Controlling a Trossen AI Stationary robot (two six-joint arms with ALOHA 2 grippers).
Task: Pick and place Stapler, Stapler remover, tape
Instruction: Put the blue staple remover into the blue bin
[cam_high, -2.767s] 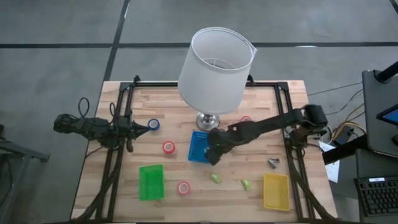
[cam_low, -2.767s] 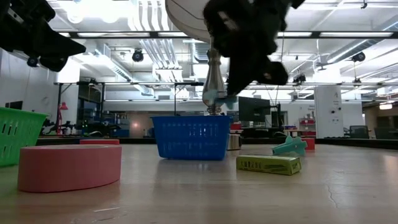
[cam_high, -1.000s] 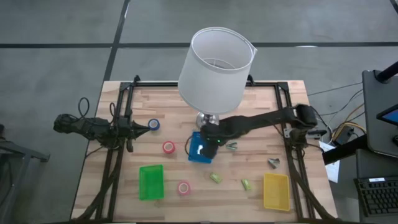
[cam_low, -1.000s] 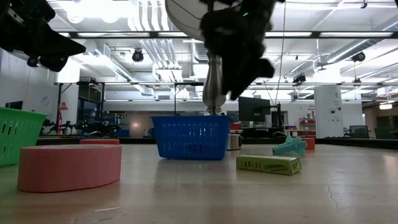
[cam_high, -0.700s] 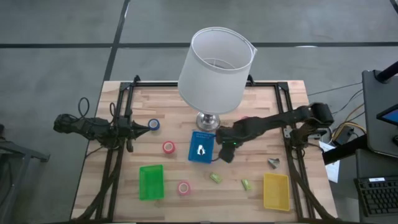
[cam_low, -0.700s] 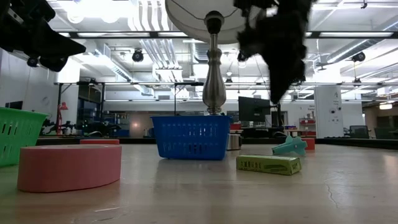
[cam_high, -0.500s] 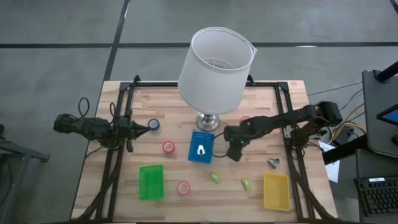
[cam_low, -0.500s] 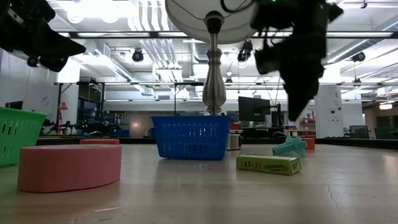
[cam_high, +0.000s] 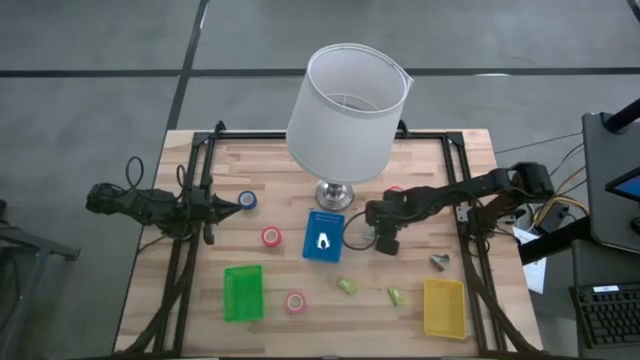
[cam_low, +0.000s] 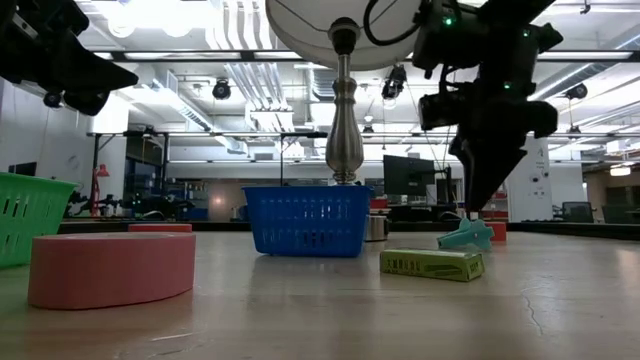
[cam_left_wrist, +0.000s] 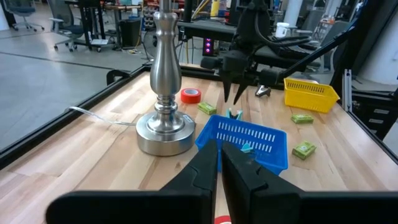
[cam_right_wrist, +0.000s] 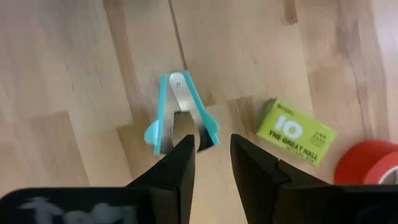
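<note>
Teal thing under the right arm: that's a stapler remover (cam_right_wrist: 179, 113), lying flat on the bare wood just beside the blue bin (cam_high: 323, 237), on the side toward the right arm.
Right gripper (cam_high: 385, 243): hangs right above the remover, fingers pointing down with a narrow gap between them, nothing held. My guess is it's lining up for a pinch.
Why there: the tips straddle the remover's jaw end in the right wrist view, so the grab looks aimed at the wide part.
Remover looks: teal plastic wings, shiny metal strip down the middle, V-shaped.
Blue bin contents: one remover (cam_high: 323, 241) already sits inside, so this bin seems to be the spot for removers.
Neighbours: a green staple box (cam_right_wrist: 295, 132) and a red tape roll (cam_right_wrist: 367, 163) lie near the remover, not touching it.
Left gripper (cam_left_wrist: 220, 163): parked at the table's left edge near the blue tape roll (cam_high: 247, 200), fingers pressed together, empty.
Lamp (cam_high: 345, 110): stands just behind the blue bin.
</note>
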